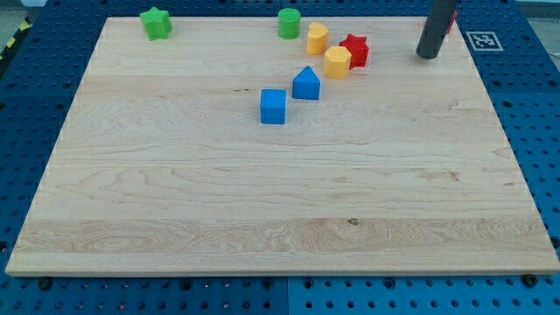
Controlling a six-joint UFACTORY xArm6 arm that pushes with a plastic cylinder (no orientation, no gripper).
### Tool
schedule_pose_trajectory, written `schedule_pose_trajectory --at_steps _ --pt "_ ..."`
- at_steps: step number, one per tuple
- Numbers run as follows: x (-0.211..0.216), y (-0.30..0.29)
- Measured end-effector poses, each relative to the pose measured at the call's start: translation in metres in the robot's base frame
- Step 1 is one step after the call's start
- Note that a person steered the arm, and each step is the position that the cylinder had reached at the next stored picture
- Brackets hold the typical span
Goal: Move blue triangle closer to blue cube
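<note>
Hovering near the view's top right corner of the board, my tip (428, 56) stood apart from every block, touching none. It was a bare rod with no jaws to open or close, so nothing was held or clamped.

Nearest to it lay a red block, partly hidden behind the rod; farther off to the view's left was a red star, with a yellow hexagon (337, 62) touching it on the view's left and a second yellow block (317, 38) just above that. A green cylinder (289, 23) sat near the top edge, and a green star (156, 23) far off toward the top left.

Below the yellow pair was the blue triangle (305, 83), and just beside it, down and to the view's left, the blue cube (273, 106). The two were near each other, with only a small gap between them; whether they touched at a corner I could not tell.

Judging by that spacing, the task looked largely done or needed only a light nudge. A push from the triangle's upper right would have driven it toward the cube, but the yellow hexagon crowded that side, so the approach would have called for care. The wooden board (262, 219) lay on a blue pegboard (542, 131).
</note>
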State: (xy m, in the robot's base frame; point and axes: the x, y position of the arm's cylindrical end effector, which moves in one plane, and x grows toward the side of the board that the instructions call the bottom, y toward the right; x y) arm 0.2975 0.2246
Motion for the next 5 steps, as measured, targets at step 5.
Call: schedule_pose_trajectory --at_steps 5 --pt "0.138 -0.163"
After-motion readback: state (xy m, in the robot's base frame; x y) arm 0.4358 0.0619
